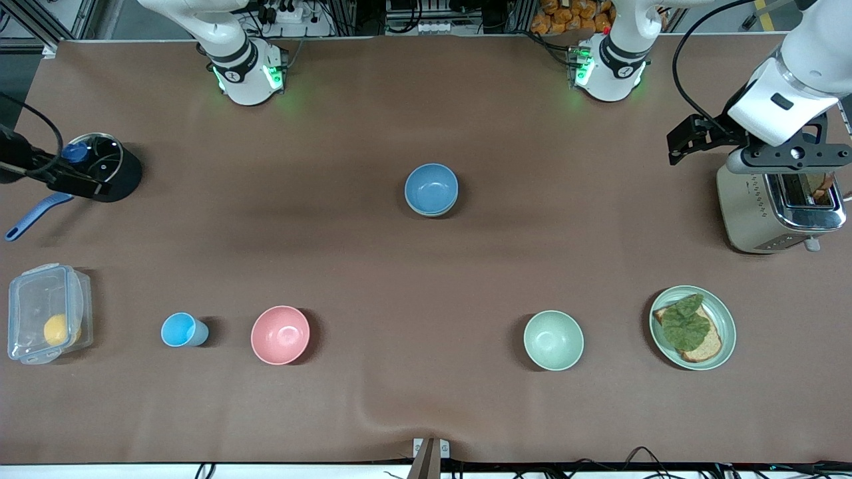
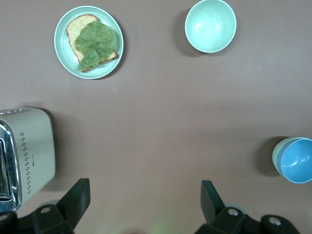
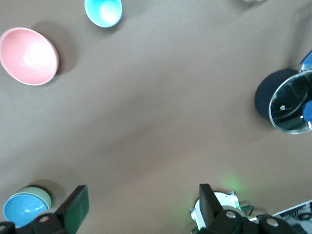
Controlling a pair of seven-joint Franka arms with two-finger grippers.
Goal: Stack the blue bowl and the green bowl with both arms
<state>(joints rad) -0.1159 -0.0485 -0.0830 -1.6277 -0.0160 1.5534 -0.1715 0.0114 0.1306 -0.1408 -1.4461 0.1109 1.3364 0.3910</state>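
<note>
The blue bowl (image 1: 431, 187) sits nested inside a green bowl (image 1: 426, 213) at the middle of the table; only the green rim shows under it. The pair also shows in the left wrist view (image 2: 298, 160) and the right wrist view (image 3: 22, 210). A second green bowl (image 1: 553, 340) stands alone, nearer the front camera. My left gripper (image 2: 145, 195) is open and empty, up over the toaster (image 1: 779, 206) at the left arm's end. My right gripper (image 3: 141, 200) is open and empty, up beside the black pot (image 1: 113, 174) at the right arm's end.
A green plate (image 1: 724, 318) with toast and a leaf lies beside the lone green bowl. A pink bowl (image 1: 280, 334) and a light-blue cup (image 1: 180, 330) stand near the front edge. A clear lidded box (image 1: 46, 313) and the black pot's blue handle (image 1: 33, 216) are at the right arm's end.
</note>
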